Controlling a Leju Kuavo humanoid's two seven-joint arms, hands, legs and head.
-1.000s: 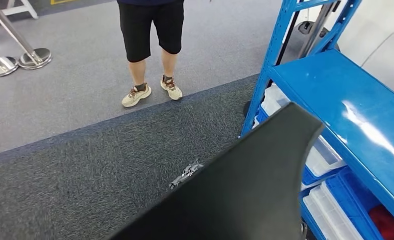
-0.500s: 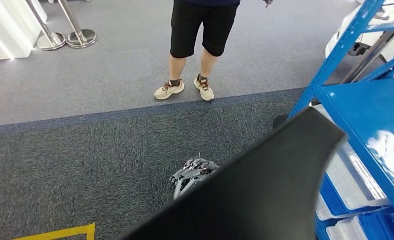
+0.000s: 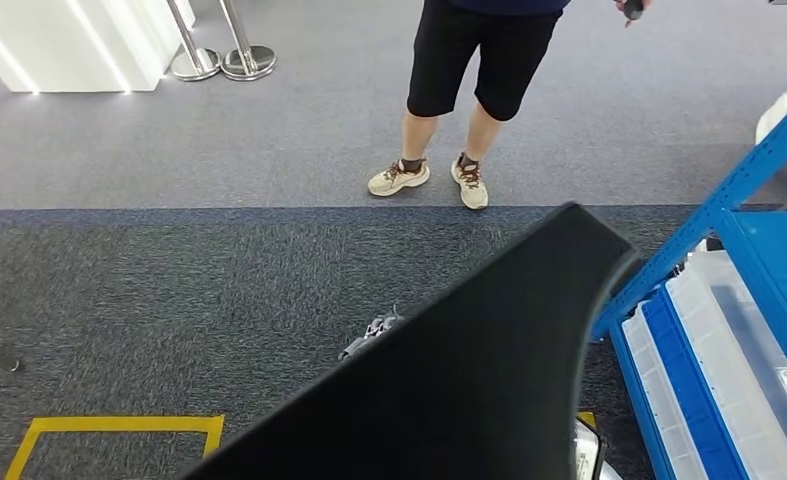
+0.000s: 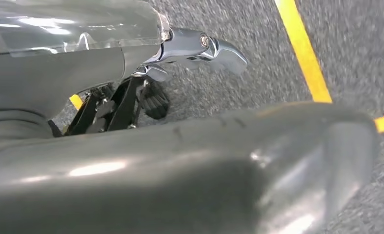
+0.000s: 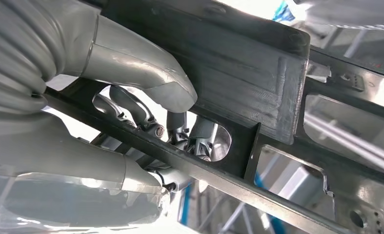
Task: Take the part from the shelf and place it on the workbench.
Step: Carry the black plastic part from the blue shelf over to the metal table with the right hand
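Observation:
A large black part [image 3: 469, 380] with a curved tip is carried low in front of me in the head view, over dark carpet. The fingers of my left hand [image 3: 373, 331] peek out at its left edge. In the left wrist view the left hand [image 4: 131, 83] is empty, over the carpet. In the right wrist view my right hand [image 5: 146, 112] grips the part's ribbed back [image 5: 238, 58]; the thumb presses on top and the fingers [image 5: 180, 129] hook through an opening.
A blue shelf [image 3: 749, 190] with clear bins [image 3: 699, 330] stands at the right. A person in black shorts [image 3: 474, 70] stands ahead on grey carpet. Stanchions [image 3: 219, 60] and a white counter [image 3: 69, 40] are at the far left. Yellow tape [image 3: 119, 425] marks the floor.
The whole picture has shifted: my view has turned left, so the shelf has slid to the right edge and the yellow tape has come into sight. The part stays held in my right hand.

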